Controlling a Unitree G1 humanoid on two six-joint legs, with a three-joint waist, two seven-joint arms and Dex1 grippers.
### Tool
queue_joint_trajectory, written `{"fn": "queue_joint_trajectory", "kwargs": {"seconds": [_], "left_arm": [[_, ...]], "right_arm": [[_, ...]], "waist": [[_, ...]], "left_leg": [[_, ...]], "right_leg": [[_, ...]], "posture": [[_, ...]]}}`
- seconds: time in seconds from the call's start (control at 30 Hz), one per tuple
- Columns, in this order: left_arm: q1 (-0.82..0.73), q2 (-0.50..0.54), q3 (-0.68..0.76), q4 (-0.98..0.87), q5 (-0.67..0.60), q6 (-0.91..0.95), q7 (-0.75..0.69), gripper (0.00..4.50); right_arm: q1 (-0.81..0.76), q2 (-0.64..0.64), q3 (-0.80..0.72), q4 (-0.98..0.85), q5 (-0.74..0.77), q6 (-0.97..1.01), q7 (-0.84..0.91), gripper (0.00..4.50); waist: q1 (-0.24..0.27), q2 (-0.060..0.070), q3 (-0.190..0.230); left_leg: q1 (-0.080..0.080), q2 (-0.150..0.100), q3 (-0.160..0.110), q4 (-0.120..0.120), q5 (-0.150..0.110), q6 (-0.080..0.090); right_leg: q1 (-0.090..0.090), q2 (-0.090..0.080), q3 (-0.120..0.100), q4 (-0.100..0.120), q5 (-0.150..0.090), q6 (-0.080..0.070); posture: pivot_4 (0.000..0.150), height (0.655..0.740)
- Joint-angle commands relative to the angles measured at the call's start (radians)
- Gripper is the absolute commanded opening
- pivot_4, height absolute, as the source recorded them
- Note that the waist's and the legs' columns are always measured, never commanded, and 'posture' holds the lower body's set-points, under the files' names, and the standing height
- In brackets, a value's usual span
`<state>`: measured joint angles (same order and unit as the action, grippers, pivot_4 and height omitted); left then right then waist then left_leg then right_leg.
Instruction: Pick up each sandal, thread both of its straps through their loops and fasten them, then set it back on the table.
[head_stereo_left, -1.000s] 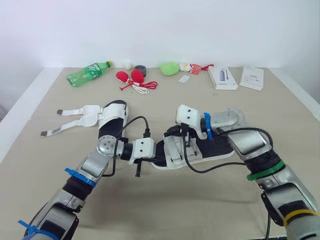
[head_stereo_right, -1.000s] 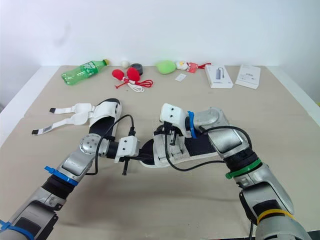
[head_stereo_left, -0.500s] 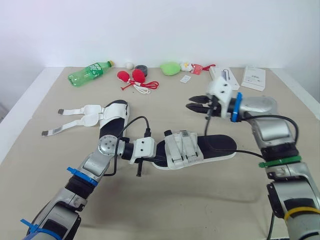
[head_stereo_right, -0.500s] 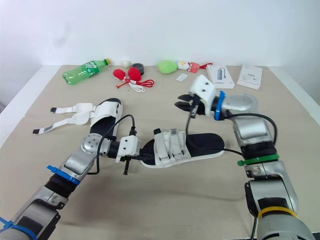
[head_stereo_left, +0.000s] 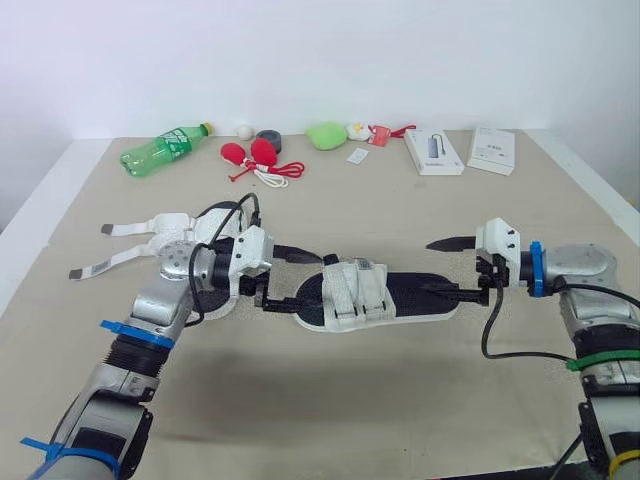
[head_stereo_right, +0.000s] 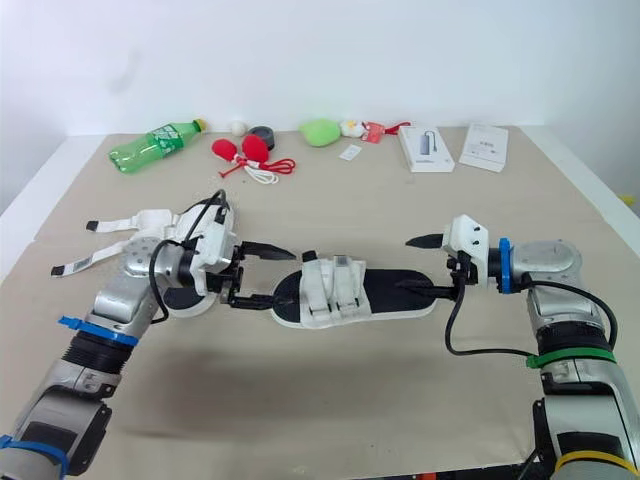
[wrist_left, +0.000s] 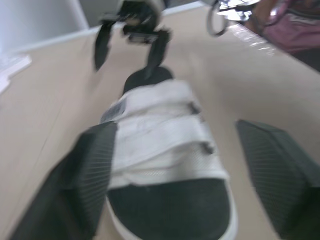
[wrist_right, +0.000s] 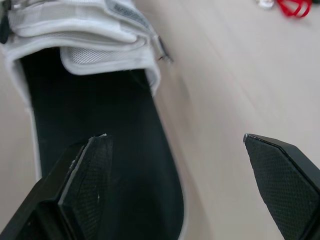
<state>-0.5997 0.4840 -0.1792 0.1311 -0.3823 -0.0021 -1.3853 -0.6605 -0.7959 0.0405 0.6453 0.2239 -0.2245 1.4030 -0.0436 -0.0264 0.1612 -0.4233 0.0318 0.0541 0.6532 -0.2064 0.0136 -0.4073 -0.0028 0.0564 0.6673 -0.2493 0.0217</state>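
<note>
**Sandal on table, both grippers open at its ends**

We find the near sandal (head_stereo_left: 370, 295) lying flat on the table (head_stereo_left: 400, 400), roughly midway between the two arms. Its toe points toward the robot's left and its heel toward the robot's right. Both of its white bands (wrist_left: 160, 135) lie closed across the black footbed.

The left gripper (head_stereo_left: 288, 278) sits at the toe end with its fingers spread wide apart and nothing between them. We cannot tell whether its lower finger touches the toe.

The right gripper (head_stereo_left: 448, 268) sits at the heel end, also spread wide and holding nothing. One of its fingers (wrist_right: 80, 180) lies over the heel of the footbed; we cannot confirm contact.

The second sandal (head_stereo_left: 215, 225) lies on the table behind the left arm. Its two loose straps (head_stereo_left: 105, 262) trail outward toward the robot's left, unfastened.

Along the far edge of the table we note a green bottle (head_stereo_left: 160, 150), red objects with a cord (head_stereo_left: 255, 158), a black roll (head_stereo_left: 268, 140), a green lump (head_stereo_left: 325, 135) and two white boxes (head_stereo_left: 433, 152).
</note>
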Motion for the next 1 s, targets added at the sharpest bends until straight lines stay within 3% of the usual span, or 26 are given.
{"fn": "queue_joint_trajectory", "kwargs": {"seconds": [0.03, 0.37, 0.93, 1.0], "left_arm": [[0.049, 0.034, 0.013, -0.114, -0.029, -0.022, -0.038, 4.43], [0.114, 0.031, 0.01, -0.232, -0.025, 0.021, 0.035, 4.43], [0.14, 0.038, -0.009, -0.237, 0.007, 0.006, 0.064, 4.43], [0.134, 0.034, -0.012, -0.227, 0.011, 0.0, 0.064, 4.5]], "right_arm": [[-0.081, 0.055, 0.007, 0.111, -0.064, -0.146, -0.055, 4.5], [-0.164, 0.17, 0.028, 0.254, -0.124, -0.252, -0.085, 4.5], [-0.089, 0.229, 0.017, 0.087, -0.048, -0.163, -0.033, 4.5], [-0.082, 0.23, 0.02, 0.078, -0.045, -0.15, -0.026, 3.98]], "waist": [[-0.004, 0.0, 0.0], [-0.001, 0.0, 0.0], [-0.001, 0.001, 0.0], [-0.001, 0.001, 0.0]], "left_leg": [[0.0, 0.0, 0.0, 0.0, 0.0, 0.0], [0.0, -0.001, 0.001, 0.0, 0.0, 0.0], [0.0, -0.001, 0.001, 0.0, 0.0, 0.0], [0.0, -0.001, 0.001, 0.0, 0.0, 0.0]], "right_leg": [[0.0, 0.0, 0.0, 0.0, 0.0, 0.0], [0.0, -0.002, 0.001, 0.0, 0.0, 0.0], [0.0, -0.002, 0.0, 0.001, 0.0, -0.001], [0.0, -0.002, 0.0, 0.001, 0.0, -0.001]], "posture": [[0.15, 0.74], [0.15, 0.74], [0.15, 0.74], [0.15, 0.74]]}}
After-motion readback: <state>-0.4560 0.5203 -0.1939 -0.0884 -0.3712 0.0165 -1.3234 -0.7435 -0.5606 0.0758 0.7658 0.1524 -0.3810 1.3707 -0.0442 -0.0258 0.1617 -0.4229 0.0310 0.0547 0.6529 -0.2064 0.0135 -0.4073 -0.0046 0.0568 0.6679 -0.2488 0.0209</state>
